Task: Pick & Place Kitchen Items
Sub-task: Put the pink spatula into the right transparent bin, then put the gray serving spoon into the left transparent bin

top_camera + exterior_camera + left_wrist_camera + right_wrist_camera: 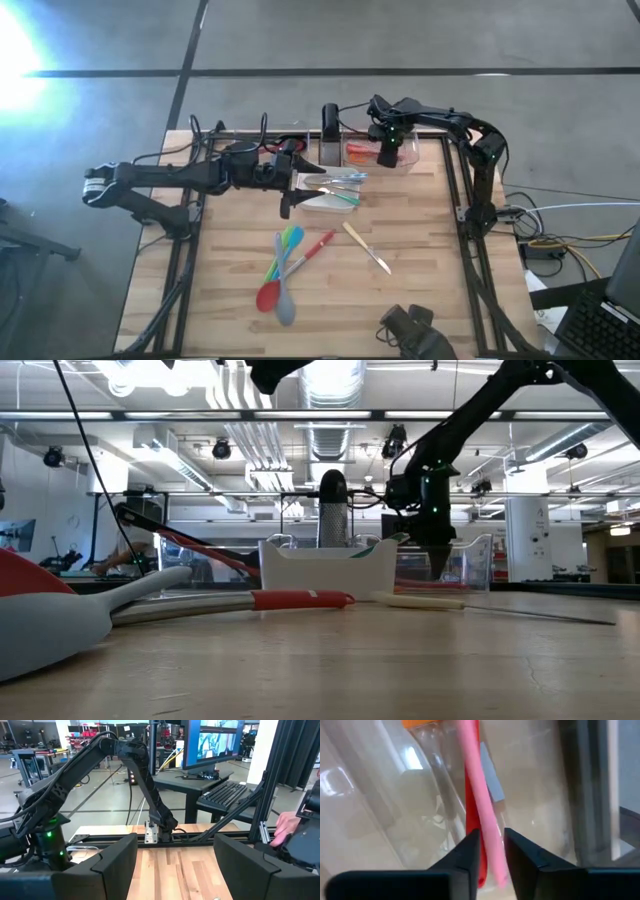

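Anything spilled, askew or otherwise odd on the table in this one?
Nothing looks spilled or damaged. Loose utensils lie fanned on the bare table, as expected for unsorted items. The right gripper is down in the clear bin, opening around a pink utensil handle. The left gripper hangs open, holding nothing.

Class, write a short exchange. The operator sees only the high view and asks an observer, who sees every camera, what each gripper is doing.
Operator: Is the right gripper, over the clear bin, holding anything?
Observer: No, it is opening. The right wrist view shows its fingers parted around a pink utensil near its end, inside the bin.
Operator: And the left gripper, by the white dish?
Observer: It is open. The left wrist view shows its fingers wide apart with nothing between them.
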